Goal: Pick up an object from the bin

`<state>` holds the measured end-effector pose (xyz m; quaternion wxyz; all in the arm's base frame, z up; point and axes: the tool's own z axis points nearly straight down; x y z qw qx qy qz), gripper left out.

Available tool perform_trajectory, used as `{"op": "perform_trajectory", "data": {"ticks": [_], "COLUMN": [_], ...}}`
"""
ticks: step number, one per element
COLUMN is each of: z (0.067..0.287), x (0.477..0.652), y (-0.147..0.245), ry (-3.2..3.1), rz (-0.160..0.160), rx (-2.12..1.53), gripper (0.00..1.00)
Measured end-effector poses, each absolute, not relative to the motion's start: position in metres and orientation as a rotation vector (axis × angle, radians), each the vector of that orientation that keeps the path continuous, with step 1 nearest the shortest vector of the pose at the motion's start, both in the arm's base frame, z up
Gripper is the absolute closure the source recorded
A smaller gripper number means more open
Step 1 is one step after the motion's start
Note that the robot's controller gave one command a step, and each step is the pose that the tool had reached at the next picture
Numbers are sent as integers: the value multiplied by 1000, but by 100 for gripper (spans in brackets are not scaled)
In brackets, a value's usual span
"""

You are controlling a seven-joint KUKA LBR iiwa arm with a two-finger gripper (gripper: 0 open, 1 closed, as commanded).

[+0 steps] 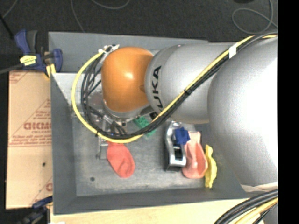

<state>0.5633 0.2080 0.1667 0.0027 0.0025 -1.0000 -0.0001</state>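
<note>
Where tool (102,149) hangs, one red lump (122,161).

The grey metal bin (149,175) carries a few loose things on its floor. A soft red pouch (121,160) lies left of the middle, near the front. To its right, a blue and black block (175,148) touches a pink lump (194,161), and a yellow strip (210,168) lies just beside the lump against the right wall. Part of a green thing (142,122) shows further back.
</note>
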Motion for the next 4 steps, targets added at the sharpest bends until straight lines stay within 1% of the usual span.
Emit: {"op": "perform_trajectory", "data": {"ticks": [1, 2, 3, 4], "z": [171, 152, 140, 141], "x": [565, 539, 519, 523], "y": [207, 192, 170, 159], "ry": [-3143, -3150, -3134, -3138], "rz": [-3, -5, 0, -5], "rx": [2, 79, 36, -212], "gripper": [0, 0, 0, 0]}}
